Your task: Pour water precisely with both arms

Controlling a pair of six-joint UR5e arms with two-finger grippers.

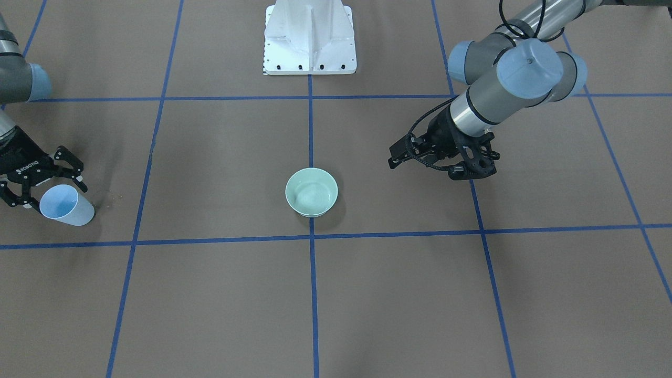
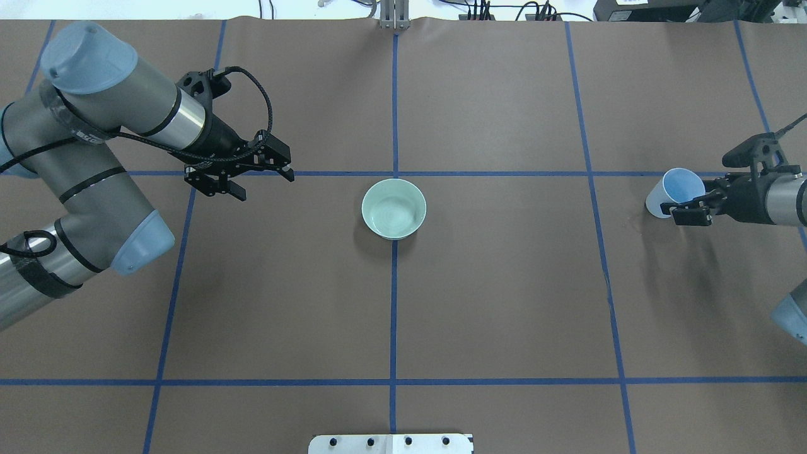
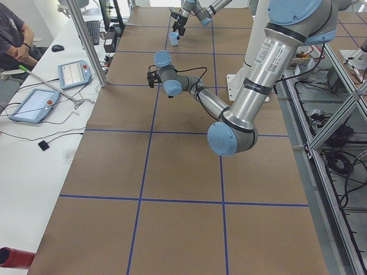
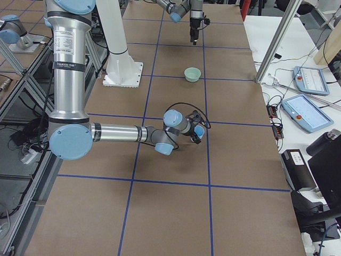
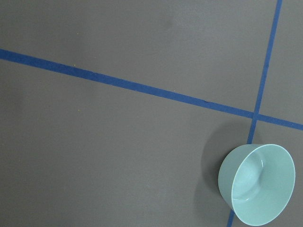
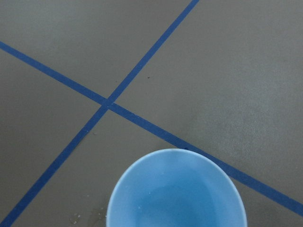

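Where blue tape lines [image 2: 492,173] cross the brown-papered table [image 2: 504,302], the pale-green bowl [image 2: 394,209] sits upright near the middle, on the centre line and just on the robot's side of a crossing. Faint rings and a pale glint in its bottom suggest that the water [image 1: 310,197] lies there as a shallow pool, though it is barely visible. Whether any is in the cup cannot be told. The left arm [image 2: 94,126] reaches in from the robot's left. The left gripper [image 2: 260,181] hangs over the paper near the bowl but apart from it, its fingers spread wide with nothing between them. Its wrist camera looks down on bare paper, with the bowl low in one corner. Far out on the robot's right, well apart from the bowl, the right arm [image 2: 785,200] comes in low. The right gripper [image 1: 52,195] has its black fingers [image 1: 72,167] wide open around the pale-blue cup [image 1: 67,206], which is roughly upright with its mouth up. Whether the cup's base touches the paper cannot be told. A few small marks [image 1: 113,199] show on the paper just beside the cup. The white pedestal [image 1: 310,37] stands at the robot's edge of the table, in line with the bowl.
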